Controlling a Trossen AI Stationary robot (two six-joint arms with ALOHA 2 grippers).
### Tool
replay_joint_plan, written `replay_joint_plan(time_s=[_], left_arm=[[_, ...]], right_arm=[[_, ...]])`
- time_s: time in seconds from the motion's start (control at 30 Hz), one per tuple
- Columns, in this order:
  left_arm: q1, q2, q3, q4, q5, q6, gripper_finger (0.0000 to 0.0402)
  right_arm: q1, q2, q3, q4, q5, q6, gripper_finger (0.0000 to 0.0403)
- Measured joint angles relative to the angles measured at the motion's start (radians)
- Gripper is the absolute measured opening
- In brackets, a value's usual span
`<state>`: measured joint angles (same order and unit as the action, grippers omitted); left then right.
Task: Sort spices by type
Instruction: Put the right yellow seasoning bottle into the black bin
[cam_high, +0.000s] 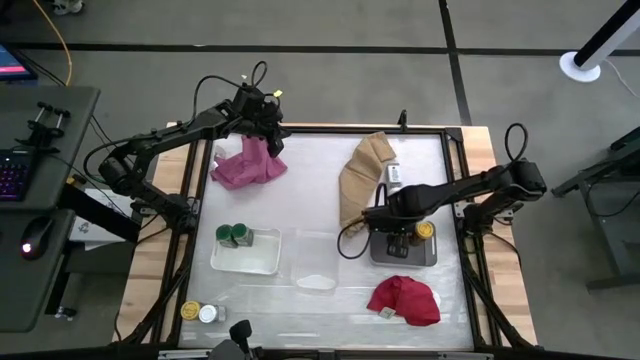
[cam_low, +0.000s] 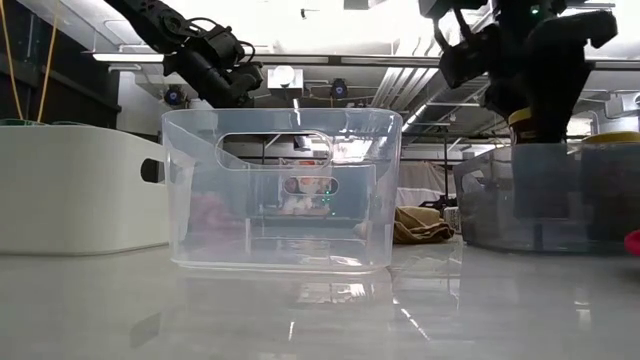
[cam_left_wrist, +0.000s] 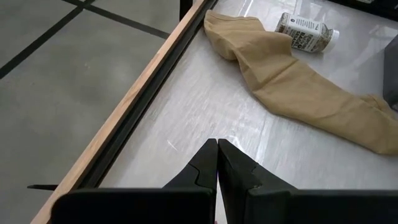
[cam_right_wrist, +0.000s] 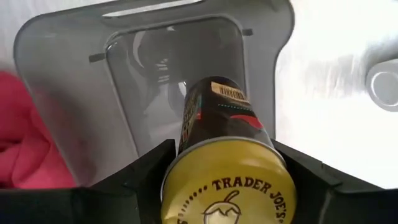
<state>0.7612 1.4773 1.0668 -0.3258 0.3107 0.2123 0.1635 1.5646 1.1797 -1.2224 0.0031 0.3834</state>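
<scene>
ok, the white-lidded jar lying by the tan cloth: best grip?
White-lidded jar lies on its side beside the tan cloth, lid end away from the cloth. Probably come straight down and close the jaws across the labelled middle of the body, at right angles to its long axis; the cloth crowds its base end.

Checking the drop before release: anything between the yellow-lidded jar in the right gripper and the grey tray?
Nothing visible. The right gripper holds the yellow-lidded jar directly over the grey tray; the tray floor under it looks bare. Another yellow-lidded jar sits at the tray's side, clear of the drop.
</scene>
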Motion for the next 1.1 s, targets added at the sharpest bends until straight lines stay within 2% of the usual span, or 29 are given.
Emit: replay_joint_plan(time_s=[0.33, 0.53, 0.87, 1.1], left_arm=[[0.000, 0.000, 0.000, 0.001, 0.000, 0.017, 0.0000], [0.000, 0.000, 0.000, 0.001, 0.000, 0.026, 0.0000], [0.000, 0.000, 0.000, 0.001, 0.000, 0.026, 0.0000], [0.000, 0.000, 0.000, 0.002, -0.002, 0.026, 0.0000]], right_arm=[[0.029, 0.000, 0.000, 0.000, 0.012, -0.023, 0.0234], [0.026, 0.000, 0.000, 0.000, 0.005, 0.036, 0.0237], [0.021, -0.001, 0.000, -0.019, -0.012, 0.038, 0.0313], [-0.012, -0.001, 0.025, -0.102, -0.014, 0.026, 0.0321]])
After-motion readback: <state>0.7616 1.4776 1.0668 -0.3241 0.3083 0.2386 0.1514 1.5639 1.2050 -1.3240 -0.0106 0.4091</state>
